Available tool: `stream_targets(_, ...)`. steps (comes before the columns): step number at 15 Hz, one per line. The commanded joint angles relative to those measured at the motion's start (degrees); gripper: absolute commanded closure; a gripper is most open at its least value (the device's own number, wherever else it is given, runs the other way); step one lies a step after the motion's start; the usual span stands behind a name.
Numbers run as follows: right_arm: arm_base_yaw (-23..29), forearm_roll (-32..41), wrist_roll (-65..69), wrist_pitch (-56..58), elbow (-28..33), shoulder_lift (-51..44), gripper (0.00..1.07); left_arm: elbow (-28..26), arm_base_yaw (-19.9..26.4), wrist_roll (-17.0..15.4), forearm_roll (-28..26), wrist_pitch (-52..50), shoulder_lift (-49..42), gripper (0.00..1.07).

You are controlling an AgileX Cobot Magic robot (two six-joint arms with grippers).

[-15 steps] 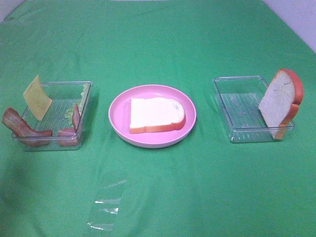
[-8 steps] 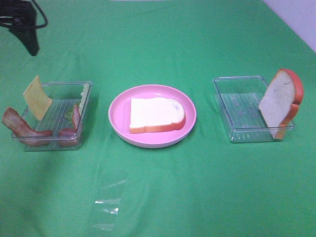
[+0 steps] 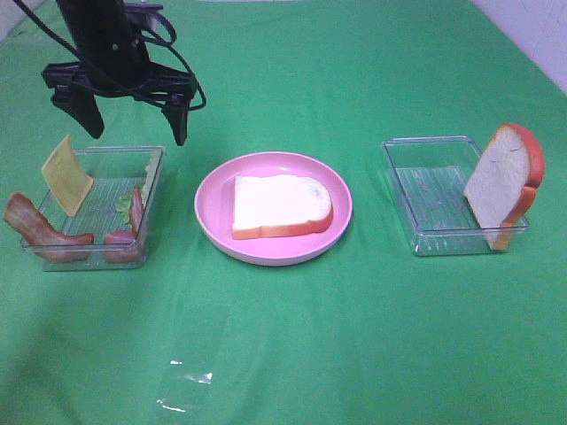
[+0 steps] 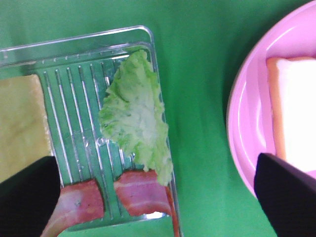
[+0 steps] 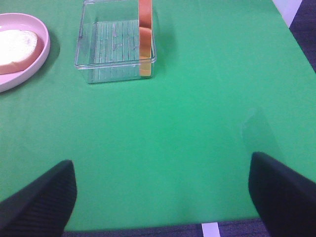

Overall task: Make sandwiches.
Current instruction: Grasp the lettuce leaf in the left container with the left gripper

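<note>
Sandwiches [image 3: 282, 205] are loose toy parts: two white, orange-crusted bread pieces, one slice [image 3: 275, 199] flat on the pink plate [image 3: 213, 208], the other slice [image 3: 502, 186] upright in the right tray [image 3: 425, 146]. In the left tray [image 3: 115, 152] I count one lettuce leaf [image 4: 134, 114], one cheese square [image 3: 66, 175], two bacon strips [image 3: 40, 228]. Left hand [image 3: 136, 133] hovers above it, spread wide; right hand [image 5: 163, 197] gapes over green worktop [image 5: 173, 123].

High camera overlooks whole table [image 3: 292, 354], left wrist close above left tray [image 4: 74, 98], right wrist farther back, plate [image 3: 213, 205] shared
</note>
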Motion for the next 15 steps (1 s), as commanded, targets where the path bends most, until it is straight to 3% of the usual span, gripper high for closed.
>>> stream_targets(1,0.06,0.06,-0.46,-0.34,0.17,-1.95,0.18,-1.55,-0.63,-1.6,-0.34,6.07,3.61,0.04)
stream_targets(8,0.06,0.06,-0.46,-0.34,0.17,-1.95,0.18,-1.66,-0.63,-1.03,-0.57,3.67,7.85,0.08)
stream_targets(10,0.06,0.06,-0.46,-0.34,0.17,-1.95,0.18,-1.72,-0.63,-0.97,-0.57,3.78,8.54,0.19)
stream_targets(14,0.06,0.06,-0.46,-0.34,0.17,-1.95,0.18,-1.72,-0.63,-0.97,-0.57,3.61,8.54,0.58)
stream_targets(15,0.06,0.06,-0.46,-0.34,0.17,-1.95,0.18,-1.72,-0.63,-0.97,-0.57,3.5,8.54,0.61)
